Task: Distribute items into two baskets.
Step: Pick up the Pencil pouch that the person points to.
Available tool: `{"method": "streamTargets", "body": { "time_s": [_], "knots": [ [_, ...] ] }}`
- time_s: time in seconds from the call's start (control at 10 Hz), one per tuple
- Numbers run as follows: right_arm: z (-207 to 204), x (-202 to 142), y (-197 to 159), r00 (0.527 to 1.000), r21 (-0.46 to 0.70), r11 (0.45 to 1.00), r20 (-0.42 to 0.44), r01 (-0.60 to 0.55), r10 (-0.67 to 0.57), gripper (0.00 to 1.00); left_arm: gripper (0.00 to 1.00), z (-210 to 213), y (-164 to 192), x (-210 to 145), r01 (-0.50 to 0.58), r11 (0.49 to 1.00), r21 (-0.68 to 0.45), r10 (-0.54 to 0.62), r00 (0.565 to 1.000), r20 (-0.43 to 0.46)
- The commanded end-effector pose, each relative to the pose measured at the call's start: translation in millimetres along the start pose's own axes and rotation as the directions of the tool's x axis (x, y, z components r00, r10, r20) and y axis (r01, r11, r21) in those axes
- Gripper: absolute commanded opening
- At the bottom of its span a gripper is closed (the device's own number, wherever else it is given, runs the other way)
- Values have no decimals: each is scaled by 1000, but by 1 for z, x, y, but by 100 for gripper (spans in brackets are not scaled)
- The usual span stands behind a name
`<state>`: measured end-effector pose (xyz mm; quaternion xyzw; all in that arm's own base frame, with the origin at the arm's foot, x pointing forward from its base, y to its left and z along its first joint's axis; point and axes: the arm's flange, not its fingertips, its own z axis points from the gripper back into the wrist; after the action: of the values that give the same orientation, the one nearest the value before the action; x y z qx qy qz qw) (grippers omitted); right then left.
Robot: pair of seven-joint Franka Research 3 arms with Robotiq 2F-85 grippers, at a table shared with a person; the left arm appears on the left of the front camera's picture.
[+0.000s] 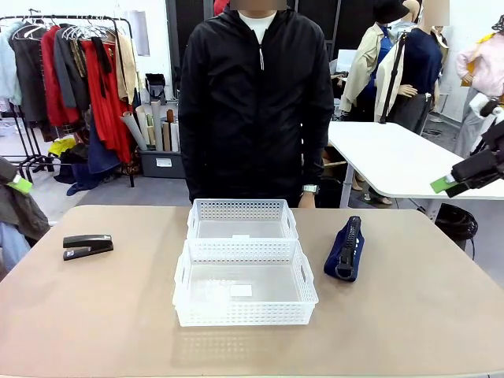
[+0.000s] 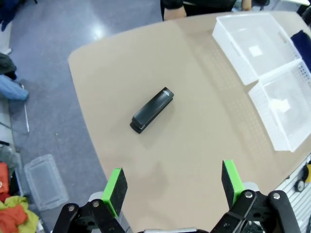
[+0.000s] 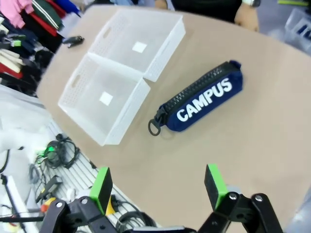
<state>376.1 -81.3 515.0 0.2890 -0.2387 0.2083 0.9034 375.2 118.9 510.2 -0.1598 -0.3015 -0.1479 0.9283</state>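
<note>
Two white mesh baskets stand end to end in the table's middle, the near basket [image 1: 244,313] and the far basket [image 1: 242,205] by the person. A black stapler [image 1: 87,246] lies to their left. It also lies below my open left gripper [image 2: 172,182] as the stapler [image 2: 151,110]. A navy zippered pouch [image 1: 345,248] lies to their right. The pouch [image 3: 204,99], printed CAMPUS, lies below my open right gripper [image 3: 158,182]. Both grippers hang high off the table's sides, the left gripper [image 1: 20,185] and the right gripper [image 1: 445,186], with nothing between their fingers.
A person in a black jacket [image 1: 256,102] stands at the far edge, hands down by the table. A white table [image 1: 394,157] stands behind at the right and a clothes rack [image 1: 71,71] at the back left. Bare tabletop surrounds the baskets.
</note>
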Motion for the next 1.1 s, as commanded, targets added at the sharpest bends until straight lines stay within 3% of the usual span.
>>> {"method": "streamTargets", "body": {
  "time_s": [0.0,0.3,0.6,1.0],
  "knots": [
    [4,-2,-8,1000,34,999,25,5,-6,100,100,11,17,-1,13,997,-75,-9,998,58],
    [12,-8,-1,999,43,998,15,-38,38,100,100,22,28,0,37,990,-136,-23,994,108],
    [21,-18,4,996,60,994,-5,-92,92,100,100,26,32,1,41,989,-144,-27,994,103],
    [27,-25,1,997,67,995,19,-77,76,100,100,28,34,0,49,987,-152,-34,994,99]
  ]
}}
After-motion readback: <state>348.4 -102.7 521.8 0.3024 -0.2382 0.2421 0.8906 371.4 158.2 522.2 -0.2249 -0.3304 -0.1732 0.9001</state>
